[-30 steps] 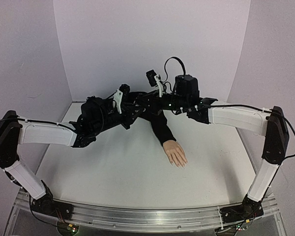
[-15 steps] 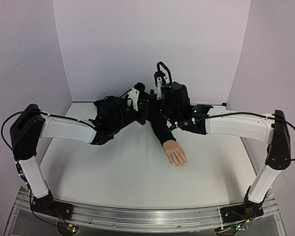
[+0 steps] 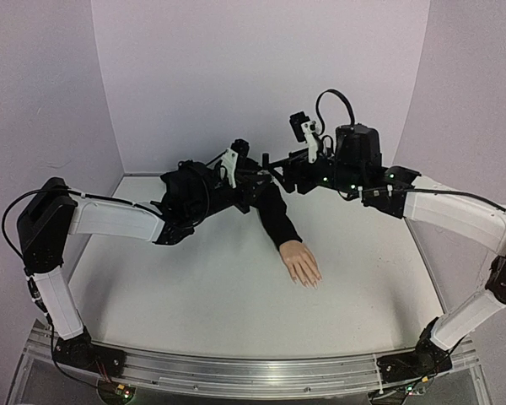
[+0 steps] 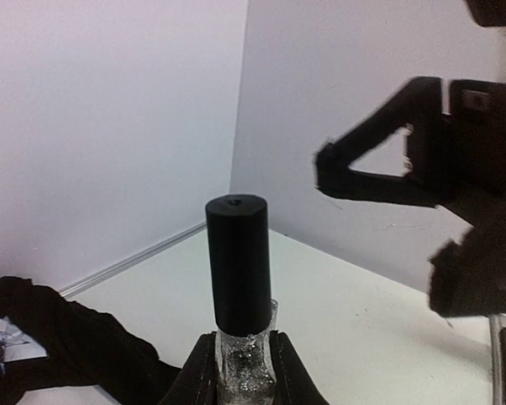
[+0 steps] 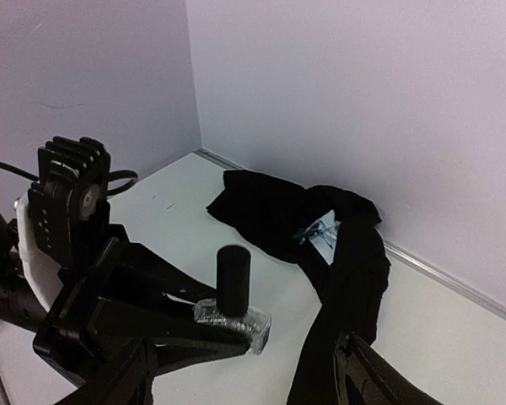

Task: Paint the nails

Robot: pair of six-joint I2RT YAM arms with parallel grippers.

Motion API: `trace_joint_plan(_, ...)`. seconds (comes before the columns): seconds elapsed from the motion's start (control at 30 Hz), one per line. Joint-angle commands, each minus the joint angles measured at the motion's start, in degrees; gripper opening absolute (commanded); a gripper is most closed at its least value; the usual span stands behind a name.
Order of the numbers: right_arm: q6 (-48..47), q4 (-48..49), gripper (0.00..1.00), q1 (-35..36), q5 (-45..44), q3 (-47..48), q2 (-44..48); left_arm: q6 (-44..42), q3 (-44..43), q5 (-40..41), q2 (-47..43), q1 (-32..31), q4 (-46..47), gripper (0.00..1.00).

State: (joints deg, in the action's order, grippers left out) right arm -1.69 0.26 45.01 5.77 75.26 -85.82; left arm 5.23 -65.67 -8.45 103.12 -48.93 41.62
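Top view: the mannequin hand [image 3: 302, 263] lies mid-table [image 3: 194, 308], and its black sleeve [image 3: 275, 216] runs back under my tools. The nails [image 3: 313, 283] at the near fingertips are too small to judge. My left gripper [image 3: 255, 180] and right gripper [image 3: 274, 167] blur into dark clutter. Left wrist view: the left gripper is clamped on a clear bottle [image 4: 246, 361] with an upright black cap [image 4: 236, 261]; the bottle's base is cut off. Right wrist view: my right fingers [image 5: 379, 384] are spread wide with nothing between them. The sleeve and the bottle in my left gripper show.

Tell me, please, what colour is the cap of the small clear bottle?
The cap on the bottle is plain black; the left wrist view shows it best.
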Motion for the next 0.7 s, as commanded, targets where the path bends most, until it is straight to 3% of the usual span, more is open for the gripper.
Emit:
trace_joint_plan(0.0,-3.9,1.4,0.68,-3.6,21.7,2.0,-1.0,1.8,-0.5,-8.5,-4.1,-0.1,0.5,0.00)
trace_joint_plan(0.17,-1.8,2.6,0.58,-6.1,30.9,4.0,-3.5,1.4,0.1,-11.0,-5.1,0.0,0.4,0.00)
trace_joint_plan(0.37,-0.6,2.8,0.47,-6.7,34.0,5.5,-5.9,1.1,0.2,-13.1,-5.3,0.0,0.2,0.00)
trace_joint_plan(0.67,1.0,4.4,0.46,-8.1,33.6,5.5,-6.2,1.0,0.5,-14.3,-5.2,0.0,-0.2,0.00)
